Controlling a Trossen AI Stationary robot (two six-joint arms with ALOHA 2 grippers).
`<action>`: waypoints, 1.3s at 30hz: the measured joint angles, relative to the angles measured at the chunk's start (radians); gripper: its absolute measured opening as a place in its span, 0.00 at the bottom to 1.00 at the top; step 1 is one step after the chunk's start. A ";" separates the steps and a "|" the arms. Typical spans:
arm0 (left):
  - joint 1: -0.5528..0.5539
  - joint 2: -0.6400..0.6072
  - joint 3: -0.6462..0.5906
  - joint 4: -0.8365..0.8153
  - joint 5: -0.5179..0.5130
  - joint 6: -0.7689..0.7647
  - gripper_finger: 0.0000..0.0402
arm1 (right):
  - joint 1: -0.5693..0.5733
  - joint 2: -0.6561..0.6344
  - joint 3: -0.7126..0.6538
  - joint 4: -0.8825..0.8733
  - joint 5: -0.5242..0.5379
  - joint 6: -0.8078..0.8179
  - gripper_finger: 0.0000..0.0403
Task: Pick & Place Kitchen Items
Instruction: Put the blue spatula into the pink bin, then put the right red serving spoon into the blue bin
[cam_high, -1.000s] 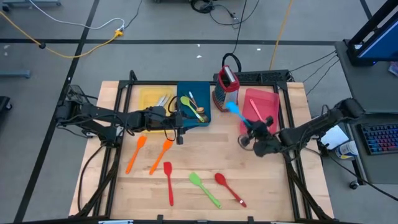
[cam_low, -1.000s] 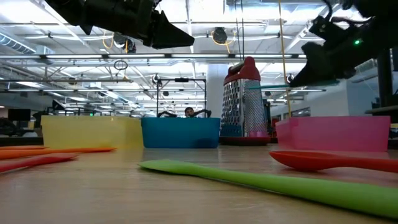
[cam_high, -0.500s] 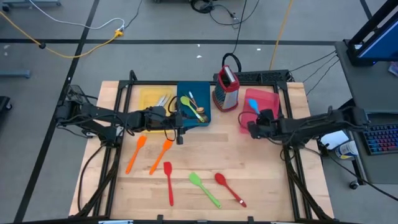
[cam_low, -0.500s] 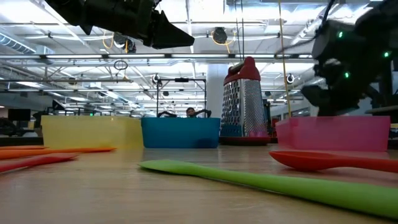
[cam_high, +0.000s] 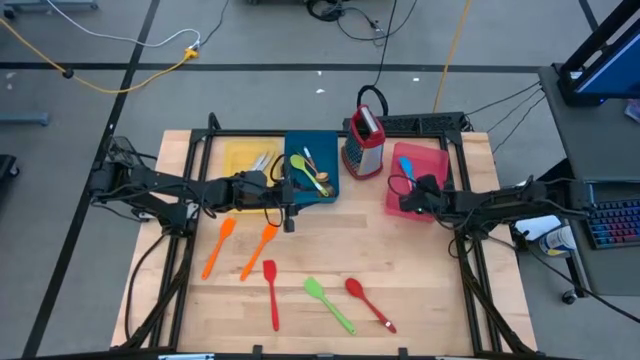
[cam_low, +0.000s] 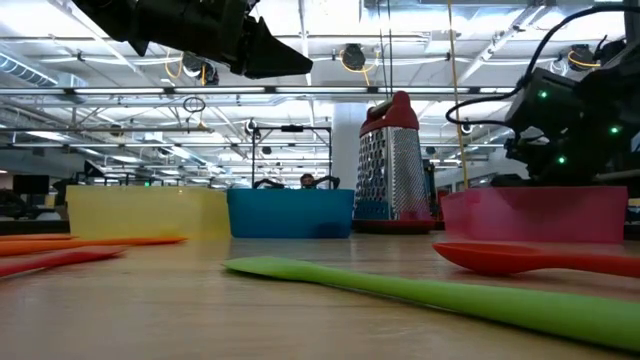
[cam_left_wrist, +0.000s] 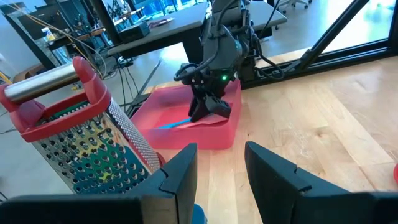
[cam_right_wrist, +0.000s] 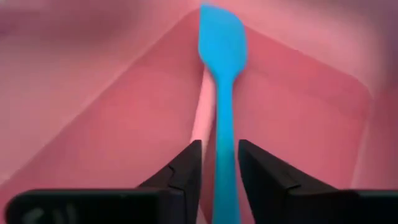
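Reaching into the pink tray (cam_high: 432, 160) at the wooden table's (cam_high: 420, 290) right rear, the right gripper (cam_high: 412, 190) has its fingers parted either side of the blue spatula (cam_right_wrist: 221, 74); a grip I cannot tell. Left gripper (cam_left_wrist: 217, 168) hovers open and empty near the blue tray (cam_high: 325, 145). Orange, red and green utensils (cam_high: 330, 305) lie along the front. Ceiling lights fill the room.

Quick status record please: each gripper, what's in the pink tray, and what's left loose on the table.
right gripper: inside the pink plastic tray, fingers astride the blue silicone spatula's handle
left gripper: open, empty, waiting near the blue tray
pink tray contents: blue spatula, pink utensil
loose on wooden table: two orange spatulas, red spatula, green spatula, red spoon
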 joint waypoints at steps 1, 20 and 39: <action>0.000 0.000 0.000 0.000 0.000 0.000 0.35 | -0.002 0.000 0.000 0.006 0.000 -0.006 0.28; 0.000 0.000 0.000 0.000 0.000 -0.019 0.35 | 0.091 -0.090 0.000 0.685 0.028 -0.703 0.36; -0.001 0.000 0.000 0.001 0.001 -0.108 0.35 | 0.383 0.087 0.108 0.960 -0.151 -0.782 0.36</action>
